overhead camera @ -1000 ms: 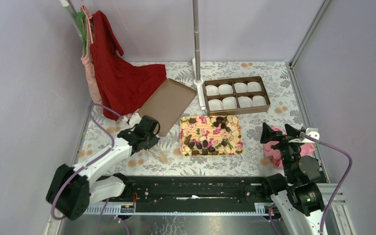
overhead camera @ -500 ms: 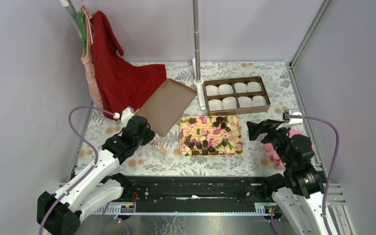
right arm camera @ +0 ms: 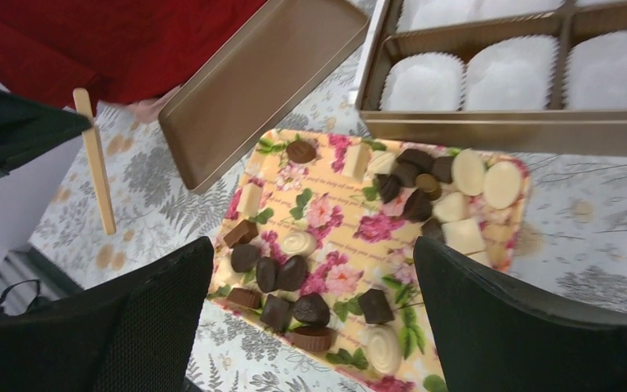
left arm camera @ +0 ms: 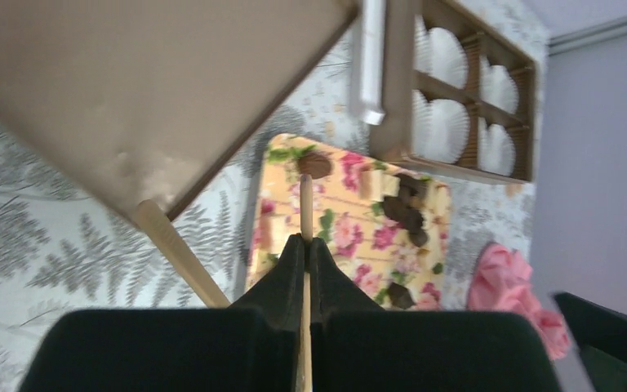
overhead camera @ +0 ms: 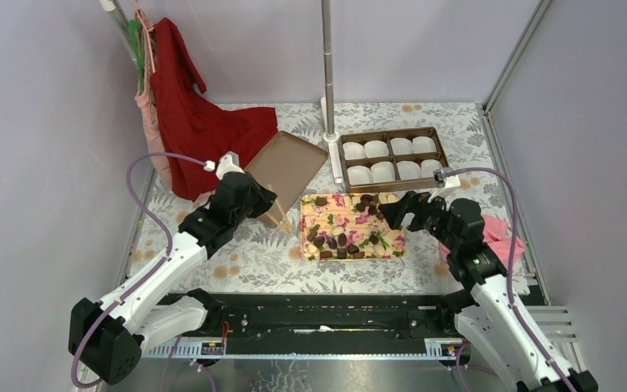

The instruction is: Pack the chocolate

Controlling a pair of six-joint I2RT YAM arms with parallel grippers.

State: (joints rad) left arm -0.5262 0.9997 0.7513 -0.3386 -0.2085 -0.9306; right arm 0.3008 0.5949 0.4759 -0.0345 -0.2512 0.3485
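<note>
Open reach over a crowded tray

The right fingers hang spread wide above the floral tray holding the chocolate; closing there could knock neighbouring pieces off. The left fingers, clamped on a wooden stick beside the tray's left edge, may let it slip.

Robot test cell, lab-type enclosure. Plain pale lilac wall panels on three sides, aluminium frame strut at corner. Grey fern-print cloth-covered table. White-and-black left robot arm, matching right robot arm bolted to black base rail; purple cable exposed. Upright metal pole at rear.
</note>
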